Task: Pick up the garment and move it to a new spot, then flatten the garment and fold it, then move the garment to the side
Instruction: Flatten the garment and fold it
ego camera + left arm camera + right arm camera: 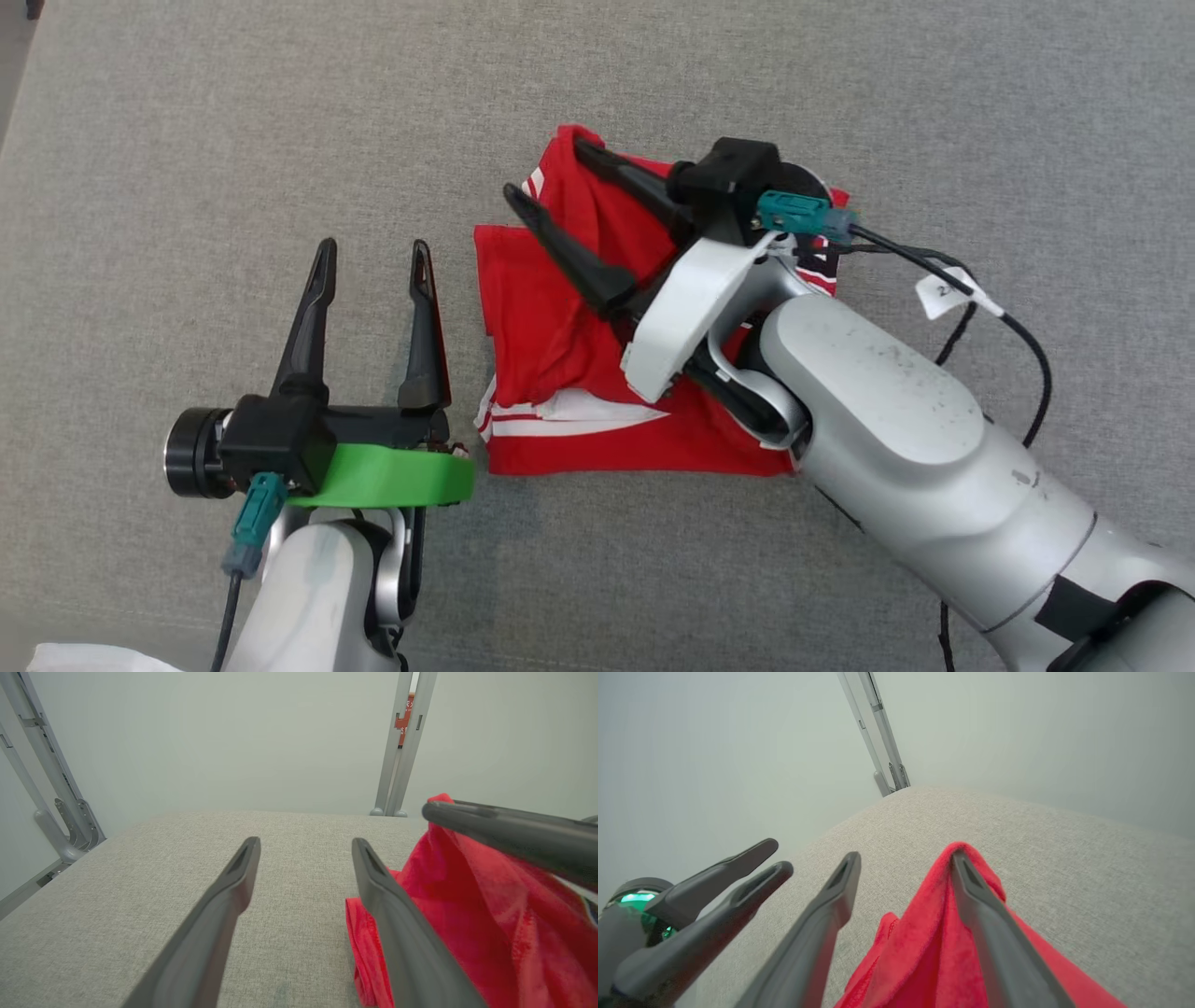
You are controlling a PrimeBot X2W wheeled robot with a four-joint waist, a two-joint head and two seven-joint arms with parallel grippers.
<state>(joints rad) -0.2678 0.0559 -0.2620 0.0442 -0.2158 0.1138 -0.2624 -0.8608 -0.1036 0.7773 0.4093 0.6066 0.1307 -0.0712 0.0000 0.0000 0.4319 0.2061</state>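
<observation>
left gripper [373, 247]: wide, empty, beside shirt [551, 345] | right gripper [544, 168]: wide above shirt, cloth perhaps snagged on one finger

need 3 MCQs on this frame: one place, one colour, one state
1. Where is the left pincer relative to the red cloth garment? A on top of it B beside it, over the grey fabric surface C under it
2. What colour are the garment's stripes? A blue B white C yellow
3. How is the right pincer? A shut on cloth B open, far from the garment C open above the garment
Answers: 1 B, head view shows it left of the cloth; 2 B, white bands on the red; 3 C, jaws spread over the cloth.
</observation>
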